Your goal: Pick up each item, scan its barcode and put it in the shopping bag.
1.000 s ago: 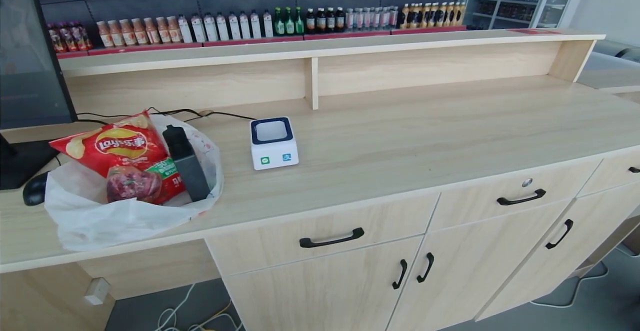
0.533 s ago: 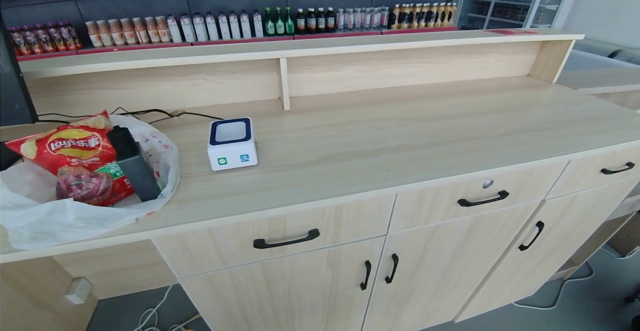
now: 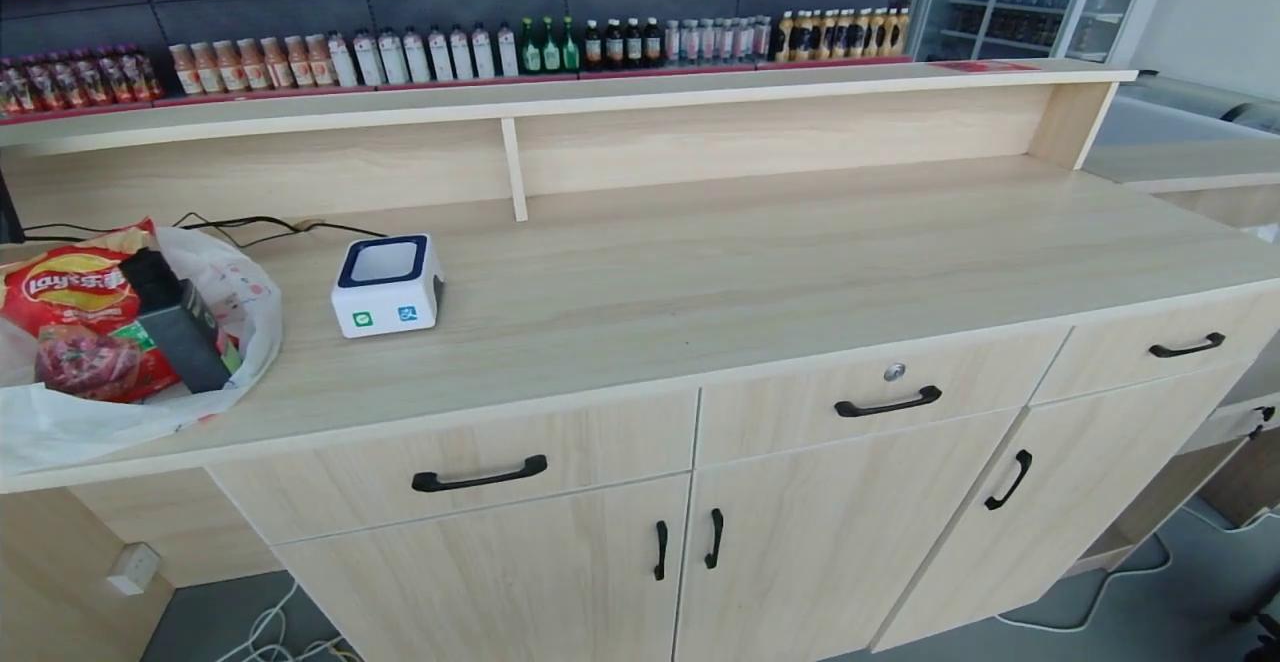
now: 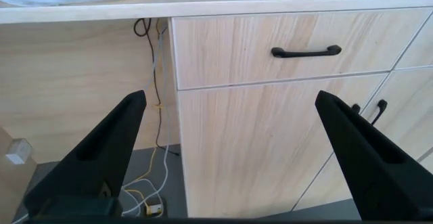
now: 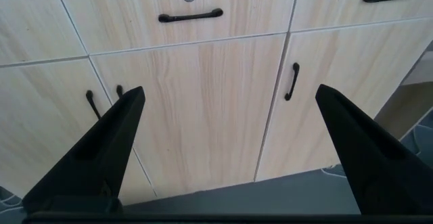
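The head camera has swung along the counter (image 3: 800,262) over the past second, sliding everything toward the picture's left; the goods themselves lie as they did. At the counter's left end the shopping bag (image 3: 250,327) holds a crisp packet (image 3: 65,287), a red pack (image 3: 85,362) and a dark bottle (image 3: 180,327) leaning at its rim. The scanner (image 3: 388,287) stands near the bag on its right, not touching it. With three items bagged, the task looks finished or nearly so, and the turn reads as a search for further goods. Below the counter's front edge, the left jaws and right jaws gape wide, gripping nothing, facing the cabinet doors (image 5: 203,102).
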### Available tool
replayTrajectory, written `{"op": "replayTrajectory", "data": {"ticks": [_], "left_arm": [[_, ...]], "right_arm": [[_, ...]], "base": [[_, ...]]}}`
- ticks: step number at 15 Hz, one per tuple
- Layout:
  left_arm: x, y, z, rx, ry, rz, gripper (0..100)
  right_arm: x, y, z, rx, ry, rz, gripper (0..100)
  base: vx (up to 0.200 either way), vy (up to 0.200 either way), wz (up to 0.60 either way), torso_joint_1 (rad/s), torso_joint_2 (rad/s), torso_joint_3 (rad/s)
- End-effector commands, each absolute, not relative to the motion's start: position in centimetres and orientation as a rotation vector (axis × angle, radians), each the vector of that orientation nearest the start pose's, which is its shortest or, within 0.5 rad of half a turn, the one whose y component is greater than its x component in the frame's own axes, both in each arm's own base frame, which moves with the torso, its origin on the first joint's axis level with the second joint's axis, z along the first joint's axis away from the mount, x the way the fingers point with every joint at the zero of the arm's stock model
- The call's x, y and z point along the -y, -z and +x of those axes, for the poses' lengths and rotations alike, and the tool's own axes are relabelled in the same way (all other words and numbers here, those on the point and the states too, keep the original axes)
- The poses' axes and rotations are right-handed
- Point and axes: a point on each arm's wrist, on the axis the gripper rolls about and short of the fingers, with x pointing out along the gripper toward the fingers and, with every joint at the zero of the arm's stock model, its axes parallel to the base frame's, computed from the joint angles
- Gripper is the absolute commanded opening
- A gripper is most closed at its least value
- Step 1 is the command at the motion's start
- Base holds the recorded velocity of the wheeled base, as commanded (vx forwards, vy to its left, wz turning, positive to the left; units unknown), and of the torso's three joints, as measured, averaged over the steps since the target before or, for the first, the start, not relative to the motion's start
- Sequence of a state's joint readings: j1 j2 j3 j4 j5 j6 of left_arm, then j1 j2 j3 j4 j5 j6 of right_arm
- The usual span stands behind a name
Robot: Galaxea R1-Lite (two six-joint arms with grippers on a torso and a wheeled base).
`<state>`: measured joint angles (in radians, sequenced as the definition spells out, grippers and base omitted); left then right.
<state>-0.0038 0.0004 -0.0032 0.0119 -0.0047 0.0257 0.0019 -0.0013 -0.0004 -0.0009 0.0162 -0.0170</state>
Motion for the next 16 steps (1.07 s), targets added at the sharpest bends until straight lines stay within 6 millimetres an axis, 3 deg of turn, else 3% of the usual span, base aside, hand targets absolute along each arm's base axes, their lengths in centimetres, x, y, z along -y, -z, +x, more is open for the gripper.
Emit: {"op": "replayTrajectory", "data": {"ticks": [1,4,11,16], "left_arm": [[0.00,-7.51,-2.30,-0.009,0.008,0.026,100],[0.00,-7.51,-2.30,-0.009,0.008,0.025,100],[0.00,-7.51,-2.30,-0.009,0.008,0.025,100],[0.00,-7.51,-2.30,-0.009,0.008,0.025,100]], "right_arm": [[-0.03,-7.56,-2.28,0.002,-0.020,-0.017,100],[-0.03,-7.56,-2.28,0.002,-0.020,-0.009,100],[-0.03,-7.56,-2.28,0.002,-0.020,-0.008,100],[-0.03,-7.56,-2.28,0.002,-0.020,-0.011,100]], "base": [[0.000,-0.200,0.60,0.002,0.00,0.002],[0.000,0.000,0.00,0.000,0.00,0.000],[-0.200,0.000,0.00,0.000,0.00,0.002],[0.000,0.000,0.00,0.000,0.00,0.000]]}}
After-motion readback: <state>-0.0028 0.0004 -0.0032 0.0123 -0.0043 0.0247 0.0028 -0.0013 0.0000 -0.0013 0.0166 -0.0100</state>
